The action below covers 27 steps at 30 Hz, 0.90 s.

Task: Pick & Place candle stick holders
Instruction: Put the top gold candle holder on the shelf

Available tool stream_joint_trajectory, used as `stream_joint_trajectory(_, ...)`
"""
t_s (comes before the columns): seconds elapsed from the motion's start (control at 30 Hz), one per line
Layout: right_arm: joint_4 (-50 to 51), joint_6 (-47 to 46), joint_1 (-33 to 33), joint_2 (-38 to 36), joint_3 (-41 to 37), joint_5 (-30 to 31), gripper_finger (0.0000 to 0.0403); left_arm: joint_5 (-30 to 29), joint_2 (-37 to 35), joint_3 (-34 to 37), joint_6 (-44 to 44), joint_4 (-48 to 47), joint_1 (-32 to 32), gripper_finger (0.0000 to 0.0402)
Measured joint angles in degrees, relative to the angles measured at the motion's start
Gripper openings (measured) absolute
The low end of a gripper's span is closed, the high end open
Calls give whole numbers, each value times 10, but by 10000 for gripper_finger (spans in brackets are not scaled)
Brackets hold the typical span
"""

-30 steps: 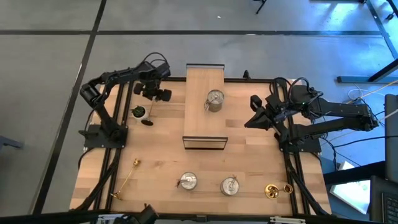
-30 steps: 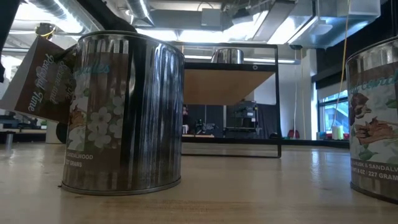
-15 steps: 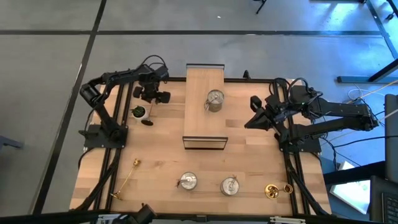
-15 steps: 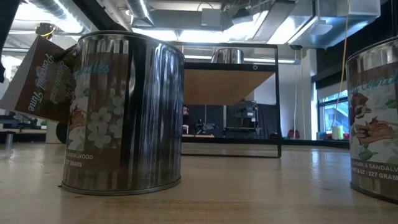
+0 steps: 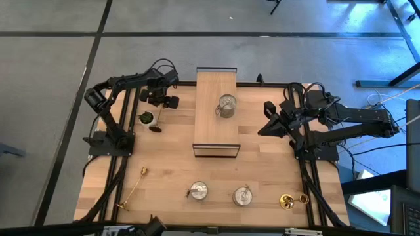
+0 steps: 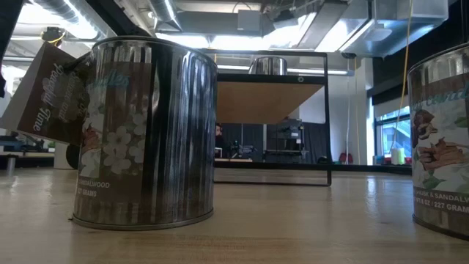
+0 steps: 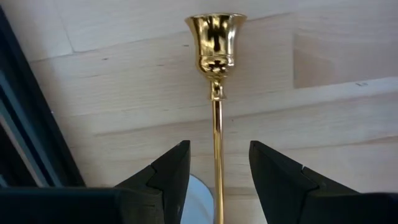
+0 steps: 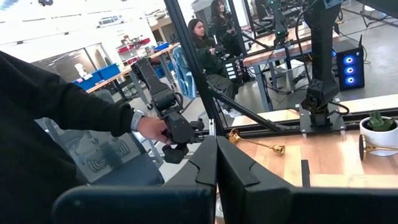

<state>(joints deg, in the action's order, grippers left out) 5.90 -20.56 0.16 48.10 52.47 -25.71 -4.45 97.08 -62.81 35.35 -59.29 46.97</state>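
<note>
A: Item one, far-left end of the desk?
B: Left gripper, beside the small potted plant. Its fingers stand parted, one each side of a slim gold candlestick, not pressing it. In the wrist view the stem runs straight out between them, cup end farthest from the fingers.

A: Item two, near-left corner?
B: A second gold candlestick, lying flat, well apart from both arms; the left arm is nearer.

A: Centre?
B: A raised wooden shelf carrying one silver holder; two more silver holders near the front edge.

A: Right?
B: Right gripper, fingers clenched on nothing, waiting beside the shelf. A gold holder lies at the near-right corner.
</note>
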Motion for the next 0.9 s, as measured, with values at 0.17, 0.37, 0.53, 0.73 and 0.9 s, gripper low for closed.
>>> stream_joint_trajectory(0.17, 1, 0, 0, 0, 0, 0, 3, 4, 0, 0, 3, 10, 1, 174)
stream_joint_trajectory(0.37, 1, -1, 0, 0, 0, 0, 3, 14, 3, 13, 1, 15, 1, 194)
stream_joint_trajectory(0.53, 1, -2, 0, 0, 0, 0, 3, 13, 3, 37, 7, 20, 1, 208)
stream_joint_trajectory(0.73, 1, -2, 0, 0, 0, 0, 3, -1, 3, 46, -4, 33, -7, 211)
stream_joint_trajectory(0.9, 1, -2, 0, 0, 0, 0, 3, 11, 3, 46, -22, 57, -15, 210)
